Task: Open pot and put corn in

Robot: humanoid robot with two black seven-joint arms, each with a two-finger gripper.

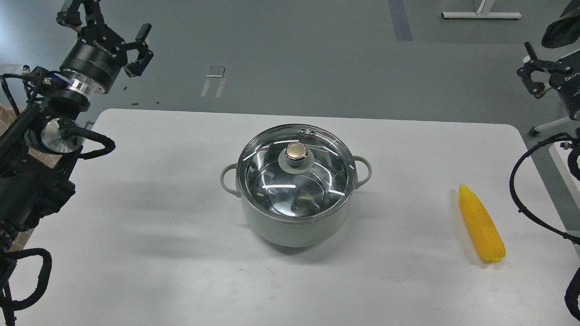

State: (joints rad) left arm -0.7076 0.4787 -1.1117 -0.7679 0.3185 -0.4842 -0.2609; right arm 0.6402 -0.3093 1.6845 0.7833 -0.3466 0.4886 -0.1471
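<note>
Pot [294, 217] sits mid-bench [158, 271], glass lid [272, 172] still on, gold knob [297, 151] up. Left claw [113, 27] spread, empty, high off far-left, well apart. Corn [481, 223] lies lengthwise on right side, nearer right claw [530, 74]; can't tell if that's spread.

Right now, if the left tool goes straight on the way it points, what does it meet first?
Probably nothing on the table. The left tool points up and away, toward bare grey floor beyond the table's far edge, not toward the pot. Depth is unclear, but the line looks free.
</note>
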